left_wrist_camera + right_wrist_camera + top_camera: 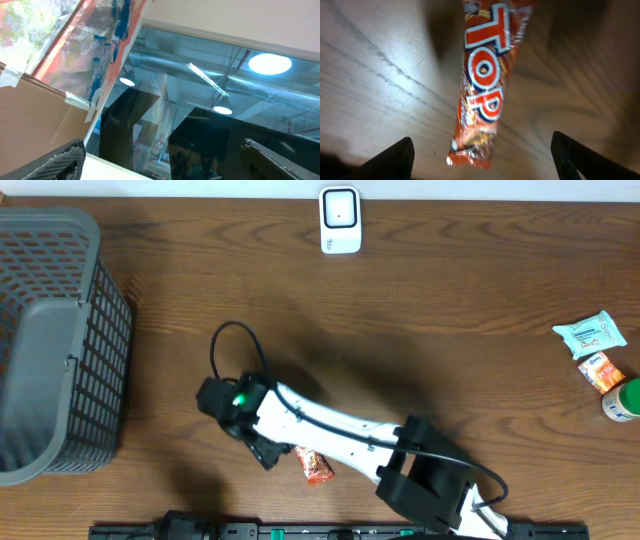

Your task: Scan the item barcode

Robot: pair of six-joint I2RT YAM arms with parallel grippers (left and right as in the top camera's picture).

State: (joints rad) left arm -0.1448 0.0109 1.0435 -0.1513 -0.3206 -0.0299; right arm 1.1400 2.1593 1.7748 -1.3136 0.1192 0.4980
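The item is an orange-red "TOP" snack bar [482,85] lying flat on the wooden table; from overhead one end of the bar [316,468] shows beside the right arm. My right gripper [481,142] hangs over its lower end, open wide, both dark fingers clear of the wrapper. Overhead, the right gripper [262,452] sits left of centre near the front edge. The white barcode scanner [340,220] stands at the back centre, far from the bar. My left gripper [162,147] is open with nothing in it and faces a ceiling with lights; it does not show overhead.
A grey mesh basket [60,330] fills the left side. At the far right lie a teal packet [590,333], a small orange pack [602,372] and a green-capped bottle [622,400]. The right arm [350,430] stretches diagonally from the front right.
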